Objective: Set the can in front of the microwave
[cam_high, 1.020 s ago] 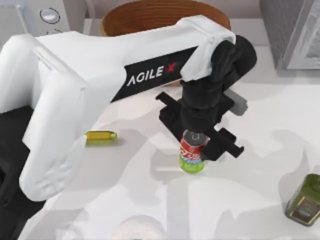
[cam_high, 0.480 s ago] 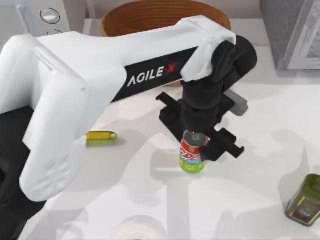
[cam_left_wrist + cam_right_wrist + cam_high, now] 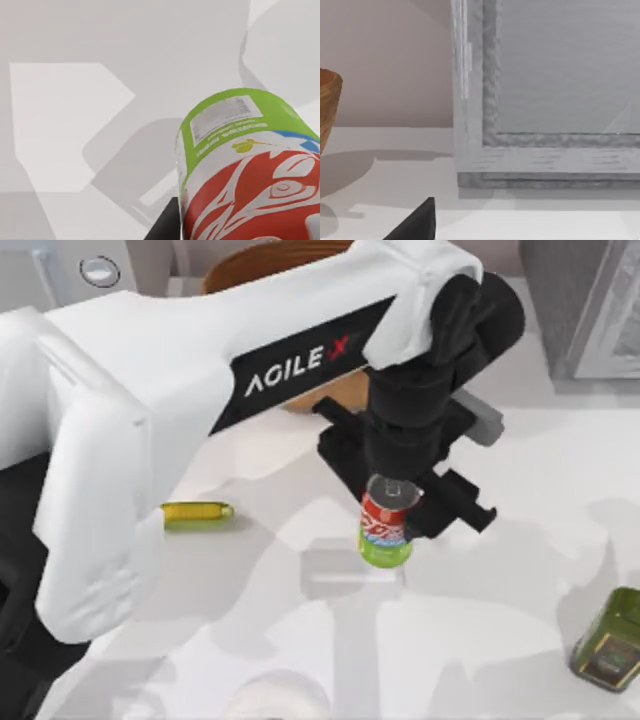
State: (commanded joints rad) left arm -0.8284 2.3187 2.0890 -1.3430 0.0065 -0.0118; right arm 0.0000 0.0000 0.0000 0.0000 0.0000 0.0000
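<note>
We count one red-and-green drinks can (image 3: 385,532). One light grey microwave with round silver dial (image 3: 60,272), 11 o'clock. One darker grey box with white-framed door (image 3: 590,305), 1 o'clock. One brown wooden bowl (image 3: 262,262), 12 o'clock. One yellow-green cylinder (image 3: 197,513), lying flat. One olive-green squarish tin (image 3: 608,642), 4 o'clock.

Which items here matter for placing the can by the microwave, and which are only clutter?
Job: can, gripped by left gripper; microwave, top view's far left.

Lying about: yellow cylinder; wooden bowl; olive-green tin; darker grey box.
</note>
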